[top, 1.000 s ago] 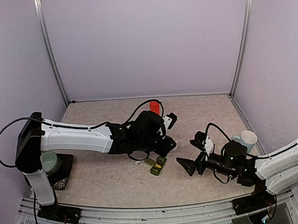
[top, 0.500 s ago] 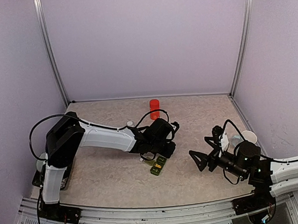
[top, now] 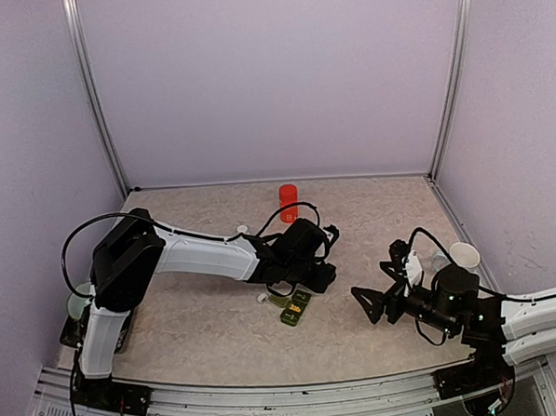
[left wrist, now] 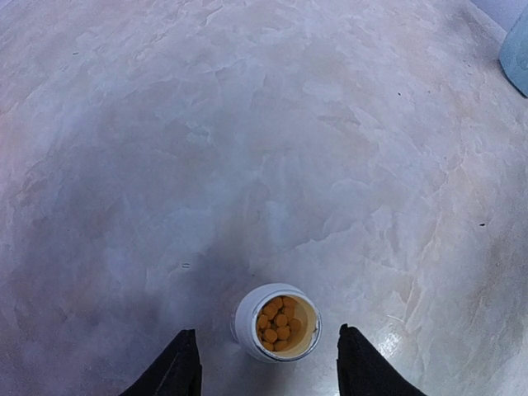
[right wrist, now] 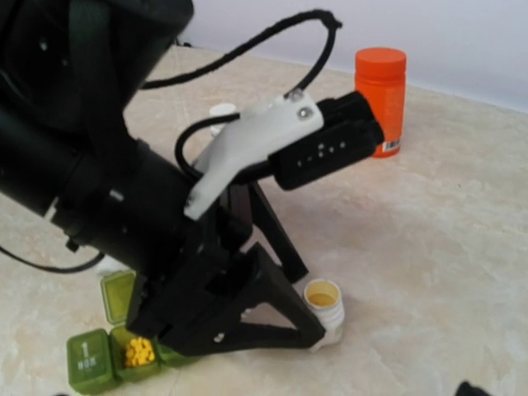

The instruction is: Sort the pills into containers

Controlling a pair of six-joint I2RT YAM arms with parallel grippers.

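Note:
A small white bottle [left wrist: 276,323] [right wrist: 324,309] stands upright and uncapped with orange pills [left wrist: 279,322] inside. My left gripper [left wrist: 268,365] [top: 321,276] is open around it, one finger on each side with a gap to the bottle. The green containers [right wrist: 124,351] [top: 295,307] lie just left of it, only the middle lid open; yellow pills [right wrist: 139,352] fill the middle compartment. My right gripper [top: 373,282] hovers open and empty to the right of the bottle, facing it.
An orange capped bottle [top: 288,202] [right wrist: 380,99] stands behind the left arm. A white cap [top: 243,230] [right wrist: 221,110] lies near it. The pale blue mug [top: 462,254] [left wrist: 516,45] sits at the right, by the right arm.
My left gripper's jaws have spread and let go of the white bottle, which now stands on the table. The right arm has pulled back to the right.

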